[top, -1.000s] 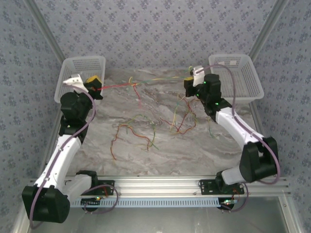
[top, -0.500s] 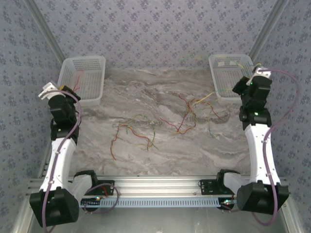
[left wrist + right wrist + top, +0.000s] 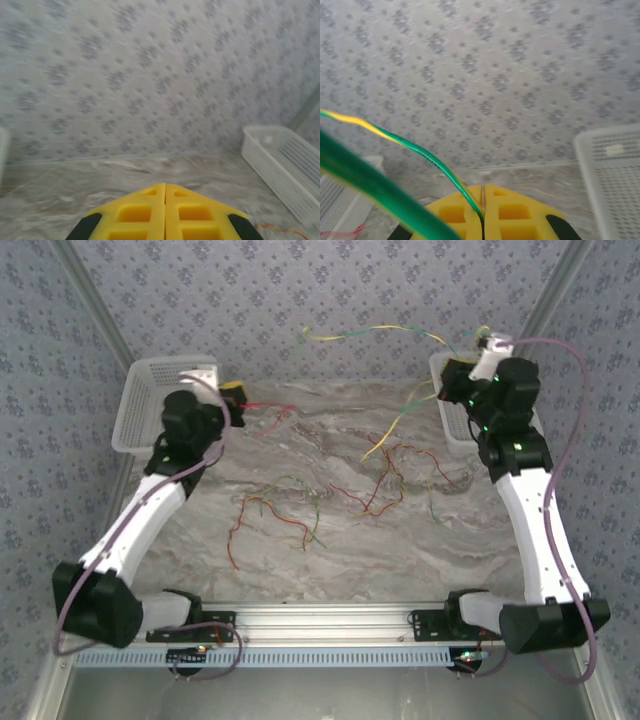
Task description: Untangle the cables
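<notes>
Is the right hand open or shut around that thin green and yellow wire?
Shut on it. In the wrist view the right hand has its yellow fingers meeting, the thin green-and-yellow wire pinched in their seam.

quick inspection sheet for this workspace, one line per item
surface: marbled table, wires spread across the middle
job's things: tangled wires, right bunch and left bunch; green-yellow wire held up in the air
clutter: nothing seen
grippers: left gripper shut, red wire by its tip; right gripper shut on the green-yellow wire
cables: purple arm cable loops beside the right arm
surroundings: left basket, right basket, patterned walls
</notes>
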